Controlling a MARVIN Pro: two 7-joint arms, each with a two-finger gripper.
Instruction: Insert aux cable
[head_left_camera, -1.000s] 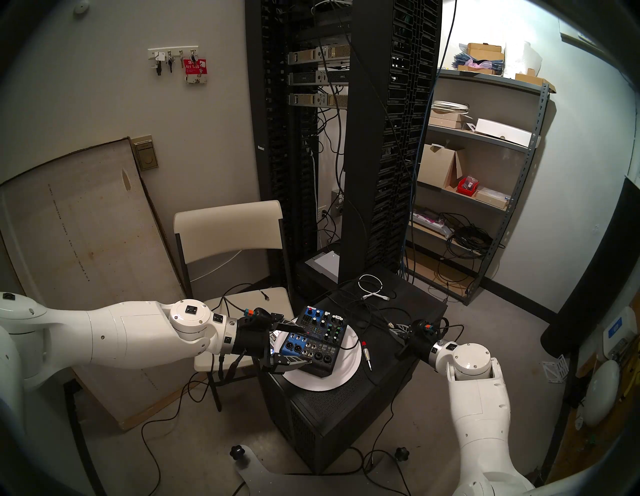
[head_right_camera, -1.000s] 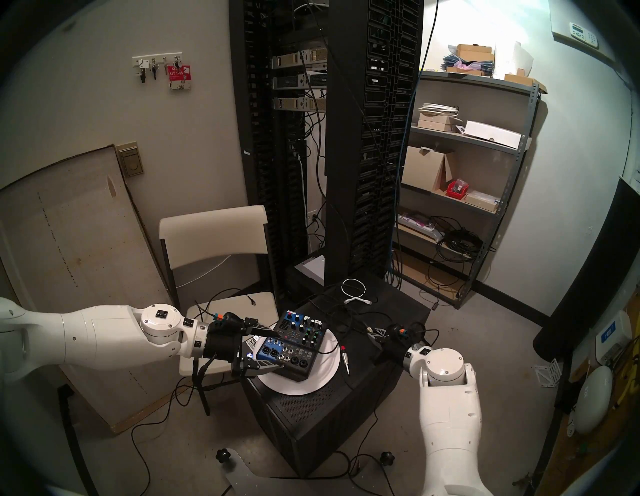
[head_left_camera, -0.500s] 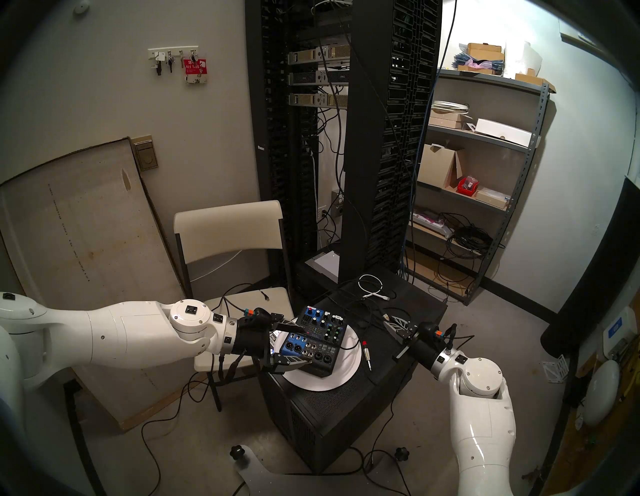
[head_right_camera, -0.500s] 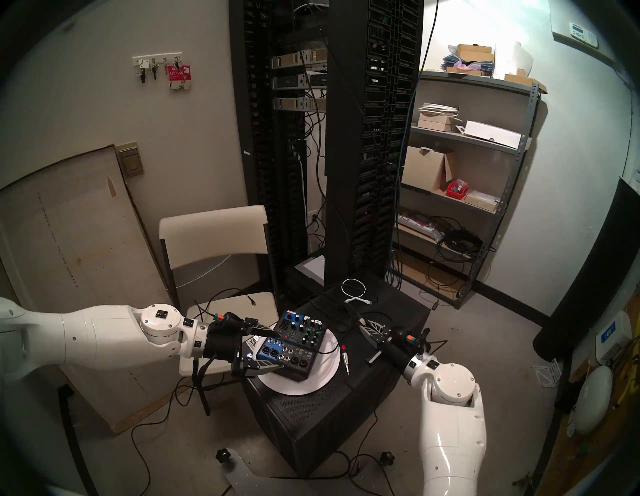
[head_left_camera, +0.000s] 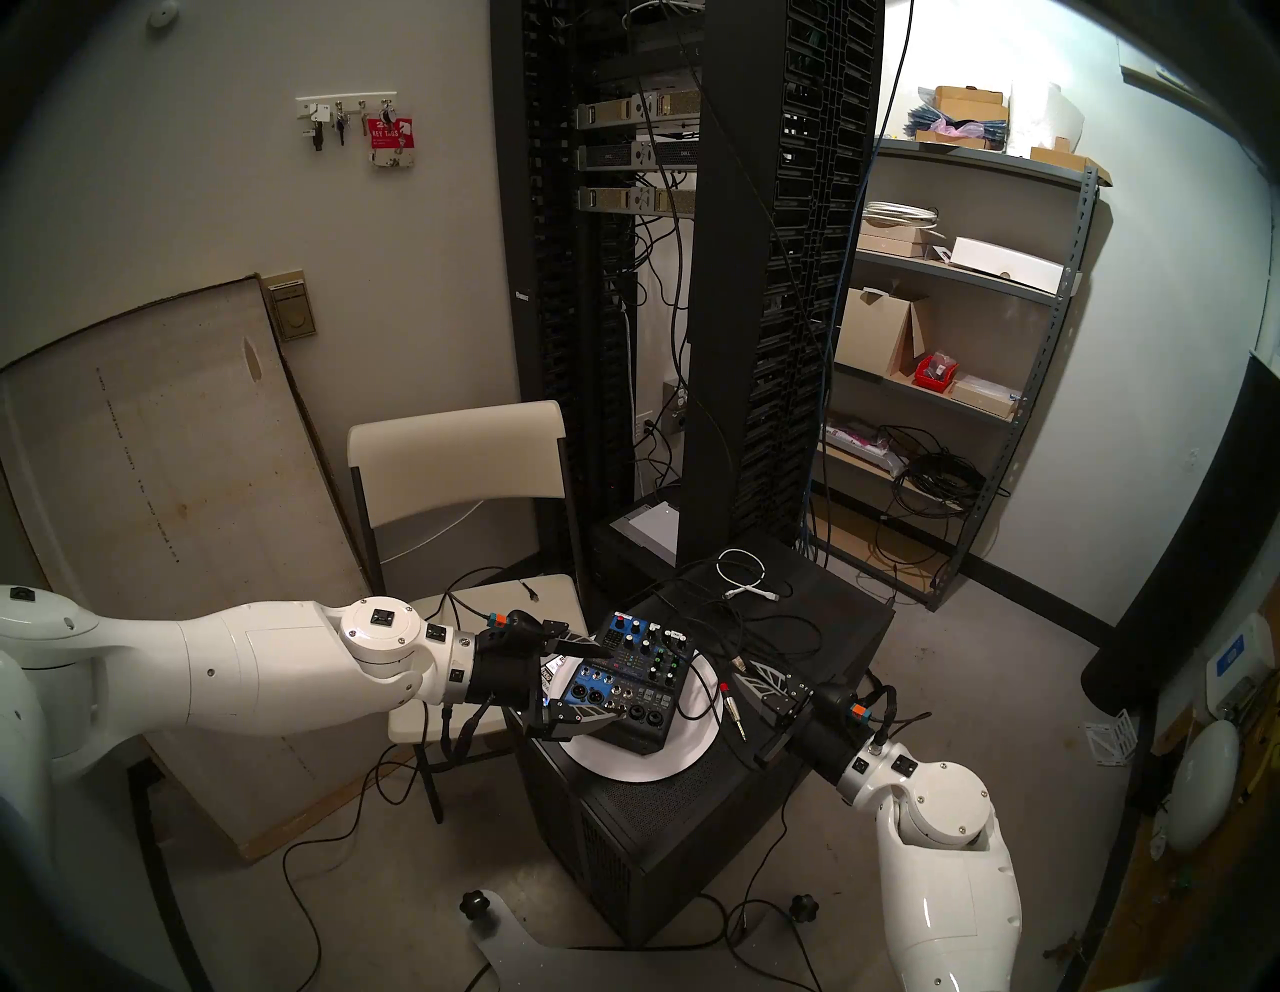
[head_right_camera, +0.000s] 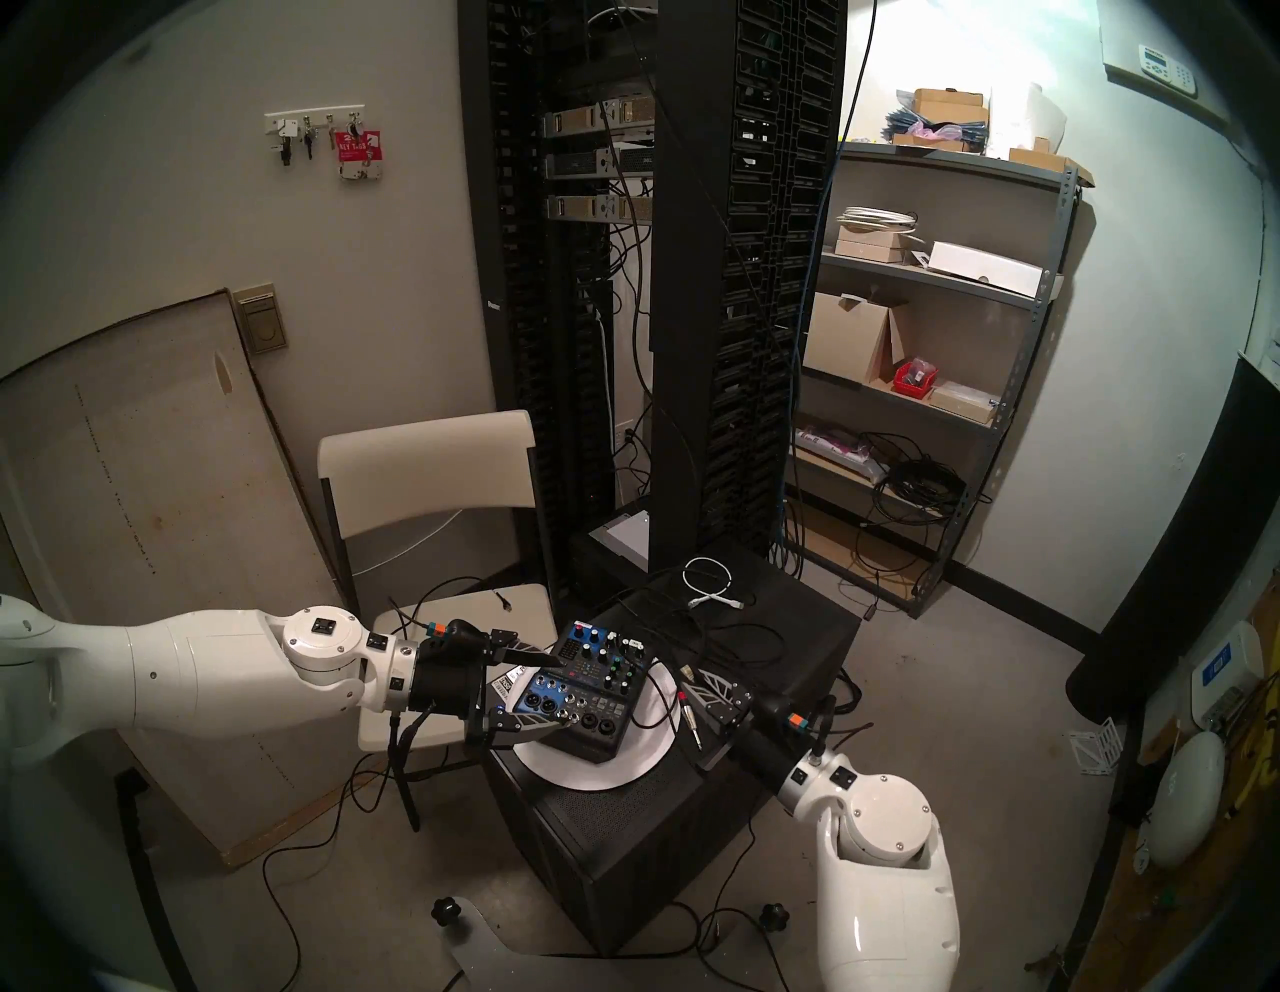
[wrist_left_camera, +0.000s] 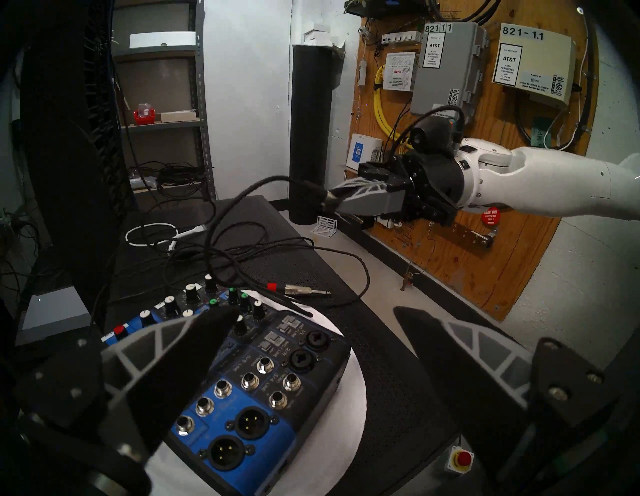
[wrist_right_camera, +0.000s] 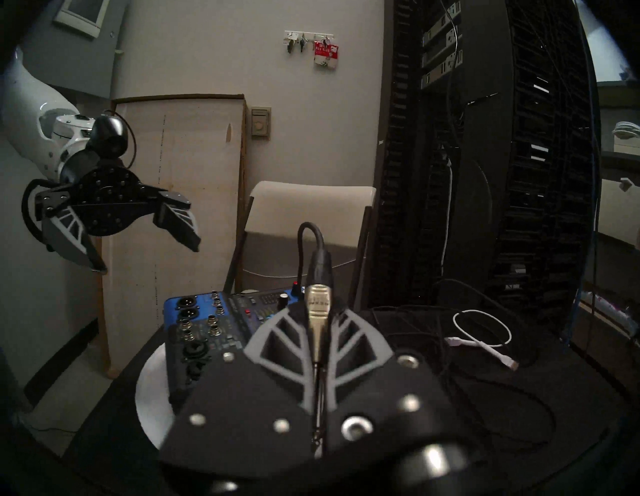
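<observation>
On the black cabinet (head_left_camera: 817, 623) in front of us sits the mixer (head_left_camera: 627, 682), resting on a white disc (head_left_camera: 696, 751). Our left gripper (head_left_camera: 606, 686) straddles the mixer's near-left end with its fingers spread wide, one above the knobs and one at the front edge; we cannot tell whether either pad touches the casing. Our right gripper (head_left_camera: 744, 673) is clamped on the aux cable's plug (wrist_right_camera: 318, 311), which the right wrist view shows pinched between the two pads with its black boot and cable (wrist_left_camera: 249, 187) rising out of the fingertips. The plug's metal tip seems to point back toward the wrist, though that part is dim. From the left wrist view the plug hangs above the cabinet, clear of the mixer, to its right.

We judge the step in hand to be the carry: plug held, not yet lined up with any socket (wrist_left_camera: 265, 363). Next we would need to turn the wrist so the tip faces the panel, pick the right jack among the row, and brace the mixer with the left hand. A loose silver jack plug (head_left_camera: 733, 713) with a red band lies just beside the disc, and a white cable (head_left_camera: 744, 578) lies farther back.
</observation>
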